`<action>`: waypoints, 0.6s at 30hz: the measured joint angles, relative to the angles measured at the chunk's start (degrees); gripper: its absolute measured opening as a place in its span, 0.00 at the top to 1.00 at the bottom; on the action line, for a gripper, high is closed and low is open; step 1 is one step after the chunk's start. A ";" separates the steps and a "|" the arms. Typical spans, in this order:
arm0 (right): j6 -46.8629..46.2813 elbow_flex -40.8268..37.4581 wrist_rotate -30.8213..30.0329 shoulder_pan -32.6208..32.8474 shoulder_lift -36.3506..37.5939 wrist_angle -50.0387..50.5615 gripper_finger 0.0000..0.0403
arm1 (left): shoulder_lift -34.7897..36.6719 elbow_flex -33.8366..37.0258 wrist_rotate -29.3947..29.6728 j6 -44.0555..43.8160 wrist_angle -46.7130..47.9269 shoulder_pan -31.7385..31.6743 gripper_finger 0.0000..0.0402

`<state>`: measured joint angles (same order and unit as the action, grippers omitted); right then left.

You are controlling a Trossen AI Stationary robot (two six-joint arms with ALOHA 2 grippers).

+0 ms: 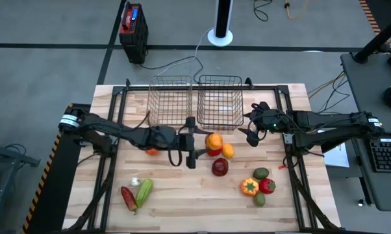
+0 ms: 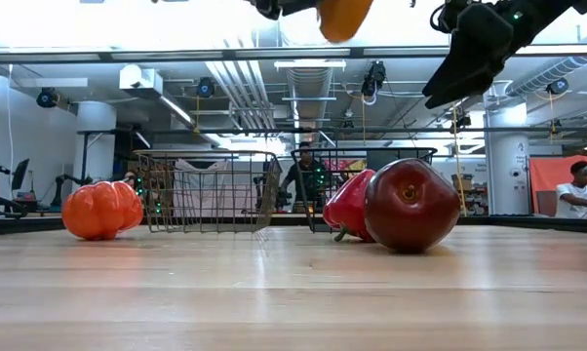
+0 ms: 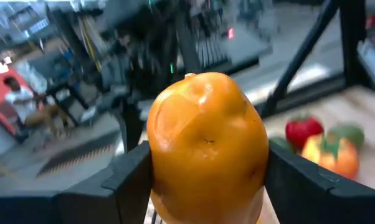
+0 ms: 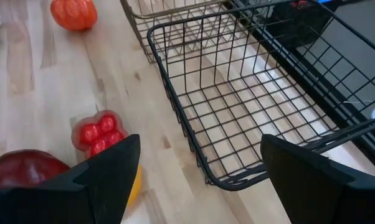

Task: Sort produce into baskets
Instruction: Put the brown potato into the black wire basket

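- Orange fruit (image 3: 206, 149) sat clamped in the left tool (image 1: 202, 139), lifted off the tabletop (image 1: 182, 195) just short of the baskets (image 1: 219, 104).
- Right tool (image 1: 253, 134) hung wide open and empty beside the right basket.
- Both baskets looked empty, so basically all the produce (image 1: 257, 186) was left to sort.
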<state>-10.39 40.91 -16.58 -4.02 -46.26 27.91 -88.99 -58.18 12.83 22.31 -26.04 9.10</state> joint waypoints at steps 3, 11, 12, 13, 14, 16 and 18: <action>0.02 0.00 -0.26 -0.05 0.00 -0.29 0.19 | 0.00 2.36 -0.33 -0.62 -6.30 0.03 0.40; -3.96 0.00 -3.08 -0.03 -0.04 -1.52 0.19 | 0.04 6.05 -0.58 -4.63 -16.39 0.19 0.40; -3.89 0.00 -2.42 -0.03 -0.04 -1.62 0.19 | 0.04 6.46 -0.59 -4.57 -17.79 -0.01 0.40; -3.00 -0.07 -1.58 -0.03 -0.04 -2.10 0.19 | 0.04 6.85 -0.81 -4.38 -19.01 -0.30 0.40; -1.16 -0.47 -0.83 0.07 -0.04 -3.73 0.19 | 0.07 7.25 -1.63 -4.10 -20.00 -0.74 0.40; 3.35 -1.61 1.50 0.73 -0.07 -9.03 0.19 | 0.07 8.06 -3.75 -3.62 -21.38 -2.34 0.40; 8.35 -3.27 3.47 1.50 -0.07 -17.12 0.19 | 0.07 8.81 -8.62 -3.87 -22.20 -4.53 0.40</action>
<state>-2.04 37.64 -13.11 -2.52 -46.33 10.80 -88.92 -49.37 4.21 18.43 -48.24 4.58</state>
